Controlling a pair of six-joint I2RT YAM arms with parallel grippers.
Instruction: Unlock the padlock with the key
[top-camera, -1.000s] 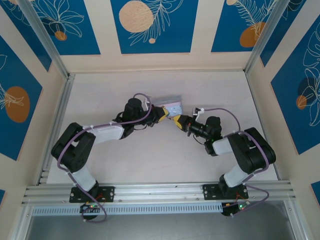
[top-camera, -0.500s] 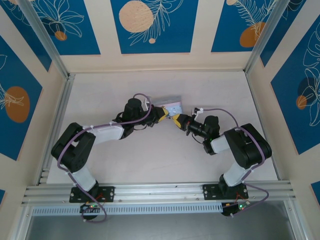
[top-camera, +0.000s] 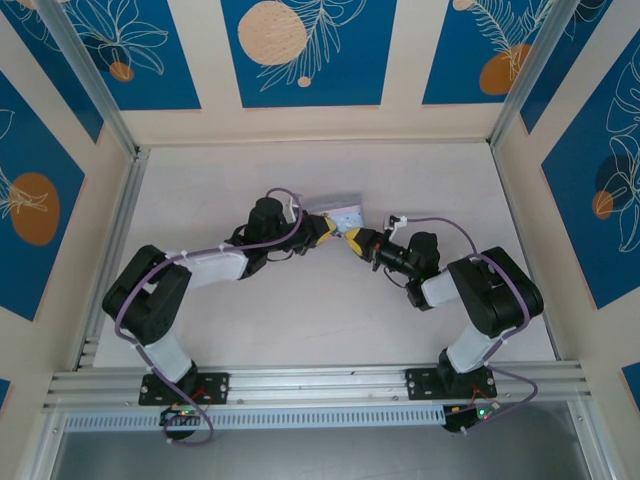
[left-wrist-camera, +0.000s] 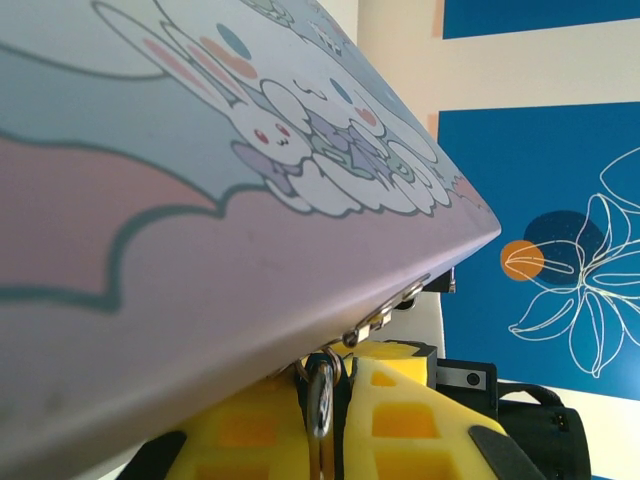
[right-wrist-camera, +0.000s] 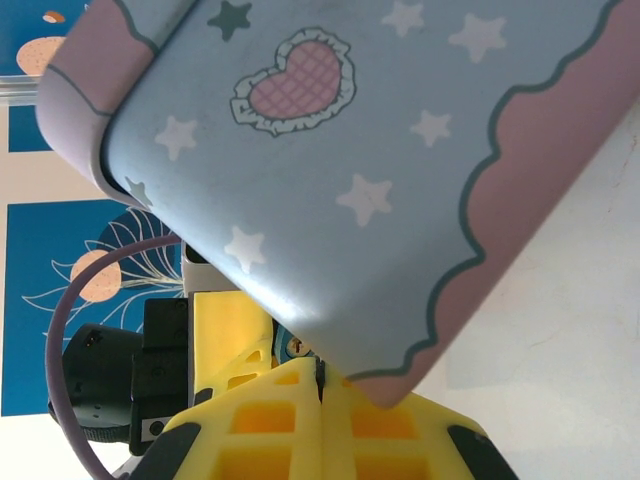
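Only my right gripper (right-wrist-camera: 320, 388) has edged in, pinched together on the key (right-wrist-camera: 319, 372). My left gripper (left-wrist-camera: 328, 385) seems clamped on the padlock (left-wrist-camera: 320, 408), steadying it under the tin (left-wrist-camera: 200, 220).

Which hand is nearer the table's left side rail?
Left. The left hand is at the tin box's near-left corner. The right hand is at its near-right corner, farther from the rail.

Tin box (left-wrist-camera: 200, 250) overruns the left wrist view's edges; beneath its rim a blurred metal sliver (left-wrist-camera: 320, 405) sits half-hidden, too indistinct to identify.
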